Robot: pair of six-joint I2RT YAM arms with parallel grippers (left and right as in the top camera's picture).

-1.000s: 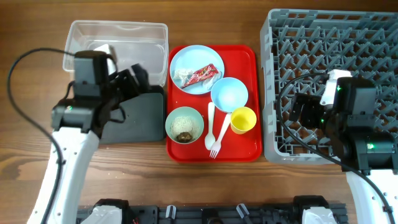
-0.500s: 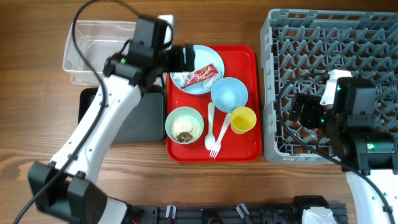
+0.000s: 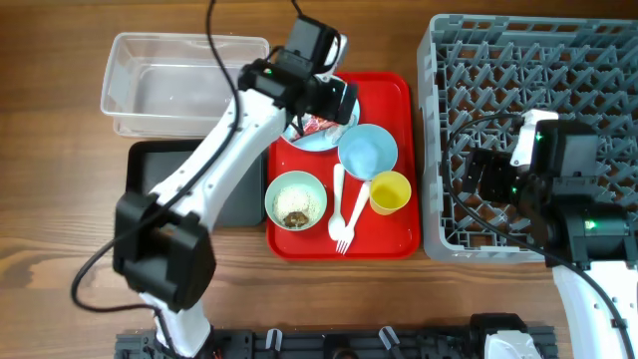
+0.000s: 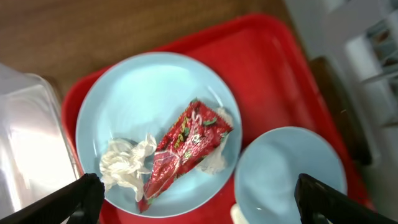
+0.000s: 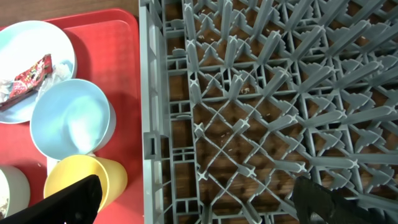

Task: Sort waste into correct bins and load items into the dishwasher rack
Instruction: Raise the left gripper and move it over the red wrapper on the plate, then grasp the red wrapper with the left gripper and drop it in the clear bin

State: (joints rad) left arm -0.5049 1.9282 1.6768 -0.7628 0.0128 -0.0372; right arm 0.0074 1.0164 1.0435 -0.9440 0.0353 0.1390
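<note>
Left jaws stand wide apart above the round light blue plate, where the red-and-white snack wrapper lies in line with their gap. It is glossy and creased, its print too small to read, and it rests against crumpled white tissue. Right jaws gape too, empty, over the grey pegged dishwasher rack beside the red tray.

The overhead camera looked straight down on the whole table. The left wrist camera hung close above the plate. The right wrist camera faced down over the rack, with that plate at its edge.
</note>
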